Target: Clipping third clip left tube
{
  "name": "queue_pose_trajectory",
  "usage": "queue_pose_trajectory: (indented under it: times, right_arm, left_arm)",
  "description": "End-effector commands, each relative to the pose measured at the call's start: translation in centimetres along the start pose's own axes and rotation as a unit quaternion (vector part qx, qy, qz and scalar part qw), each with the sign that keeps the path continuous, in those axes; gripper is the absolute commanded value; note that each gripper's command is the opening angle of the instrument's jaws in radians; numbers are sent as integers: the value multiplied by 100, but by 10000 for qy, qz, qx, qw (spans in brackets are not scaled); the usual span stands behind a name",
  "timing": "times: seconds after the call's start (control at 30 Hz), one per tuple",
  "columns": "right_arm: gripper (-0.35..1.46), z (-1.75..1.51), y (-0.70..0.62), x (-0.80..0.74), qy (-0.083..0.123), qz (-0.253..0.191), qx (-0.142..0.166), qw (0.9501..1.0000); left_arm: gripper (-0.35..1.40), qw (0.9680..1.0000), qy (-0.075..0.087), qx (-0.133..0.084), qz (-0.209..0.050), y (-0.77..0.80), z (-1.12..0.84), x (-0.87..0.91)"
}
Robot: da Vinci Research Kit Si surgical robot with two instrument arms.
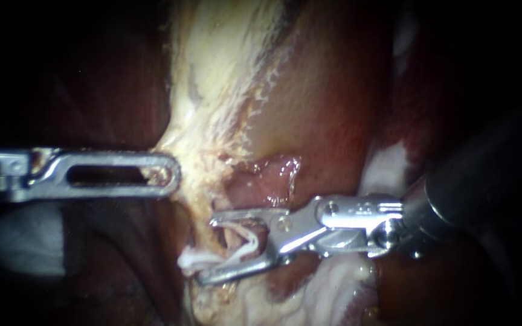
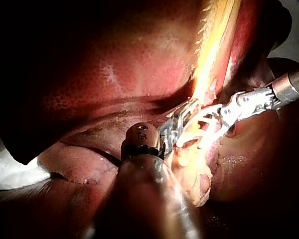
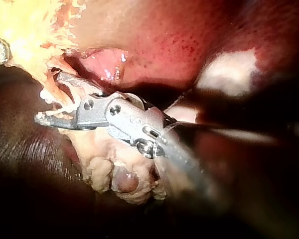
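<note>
My right instrument (image 1: 208, 246) comes in from the right with its jaws standing wide apart. An open white clip (image 1: 244, 236) sits between them and touches both. The jaws straddle a pale tube (image 1: 196, 202) that runs down from the yellowish tissue band (image 1: 225, 78). In the right wrist view the same jaws (image 3: 52, 98) and the clip (image 3: 57, 108) bracket the pale strand. My left instrument (image 1: 169, 175) reaches in from the left with slotted jaws shut on the edge of the pale tissue, just above the clip. In the left wrist view its jaws (image 2: 178, 124) hold that strand beside the right instrument (image 2: 205, 127).
Dark red liver (image 1: 339, 102) fills the upper right. A wet pink raw patch (image 1: 273, 178) lies just above the right instrument's jaws. White gauze (image 1: 388, 169) shows behind its shaft. Lumpy pale fat (image 3: 114, 174) hangs below the jaws.
</note>
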Motion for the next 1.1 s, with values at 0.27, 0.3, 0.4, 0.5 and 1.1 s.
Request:
queue_pose_trajectory:
  times: [0.27, 0.3, 0.4, 0.5, 1.1]
  right_arm:
    - [58, 14, -12, 10, 138, 72, 369, 9992]
    - [58, 16, -12, 11, 154, 92, 395, 9991]
    - [58, 24, -9, 14, 216, 91, 465, 9986]
    - [58, 33, -7, 17, 280, 133, 501, 9983]
    - [55, 16, -1, 67, 714, 269, 368, 9964]
  left_arm:
    - [-35, 10000, 7, 12, 5, 4, 3, -2]
    - [-35, 10000, 7, 12, 5, 5, 3, -2]
    - [-35, 10000, 5, 12, 8, 6, 5, -2]
    - [-35, 10000, 0, 9, 10, 7, 7, -1]
    - [-35, 10000, -12, 2, 9, 6, 10, 0]
